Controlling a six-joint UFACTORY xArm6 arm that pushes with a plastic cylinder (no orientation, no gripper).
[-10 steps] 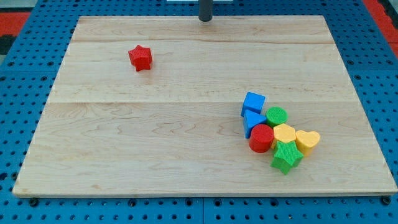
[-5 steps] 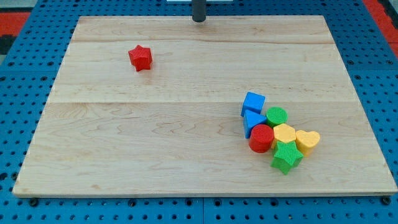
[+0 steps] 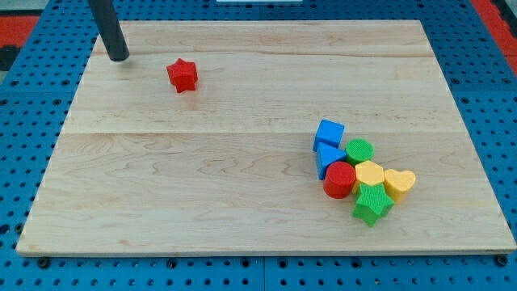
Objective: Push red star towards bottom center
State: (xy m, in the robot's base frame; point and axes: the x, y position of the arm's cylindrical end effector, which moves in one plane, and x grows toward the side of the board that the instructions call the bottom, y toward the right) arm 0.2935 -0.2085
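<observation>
The red star point(image 3: 182, 74) lies on the wooden board point(image 3: 202, 186) in the upper left part of the view. My tip point(image 3: 119, 57) stands on the board to the star's left and slightly above it, apart from it by a clear gap. The dark rod rises from the tip toward the view's top left.
A cluster of blocks sits at the lower right: a blue cube point(image 3: 329, 132), a blue triangle point(image 3: 327, 155), a green cylinder point(image 3: 359, 150), a red cylinder point(image 3: 340, 179), a yellow hexagon point(image 3: 369, 174), a yellow heart point(image 3: 399, 183) and a green star point(image 3: 372, 202). Blue pegboard surrounds the board.
My tip has moved from the top centre edge of the board far to the left and a little down, ending near the red star's left. No block has moved.
</observation>
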